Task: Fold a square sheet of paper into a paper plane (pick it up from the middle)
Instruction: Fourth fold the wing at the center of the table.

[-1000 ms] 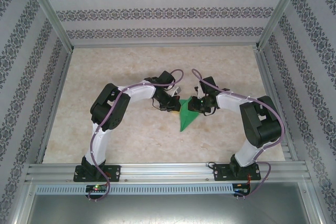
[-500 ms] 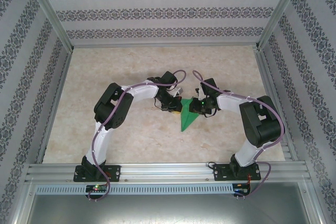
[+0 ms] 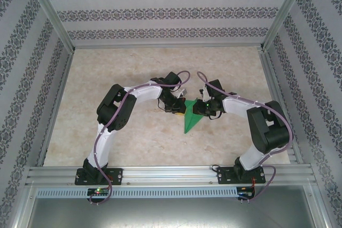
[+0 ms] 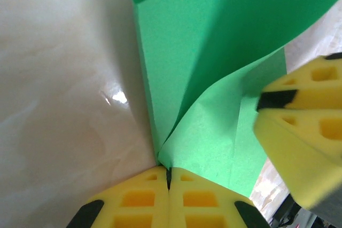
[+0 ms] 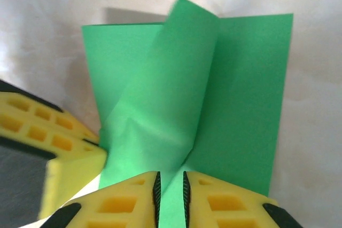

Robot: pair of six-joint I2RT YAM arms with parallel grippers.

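Note:
The square sheet of paper (image 3: 189, 122), bright green, lies partly folded on the table and tapers to a point toward the near edge, roughly the shape of a paper plane. My left gripper (image 3: 179, 111) meets it from the left. In the left wrist view this gripper (image 4: 169, 172) is shut, with a corner of the paper (image 4: 214, 52) pinched in the seam. My right gripper (image 3: 196, 109) comes from the right. Its jaws (image 5: 169, 181) stand a narrow gap apart around a raised flap of the paper (image 5: 240, 78). The flap curls upward between both grippers.
The marble-patterned table (image 3: 107, 78) is fenced by aluminium rails (image 3: 160, 174) and patterned walls. The right gripper's yellow fingers (image 4: 299, 110) sit close at the right of the left wrist view. The left gripper's fingers (image 5: 48, 132) sit at the left of the right wrist view.
Both elbows have shifted slightly rightward. The grippers stay at the paper's wide end, and the paper has hardly moved.

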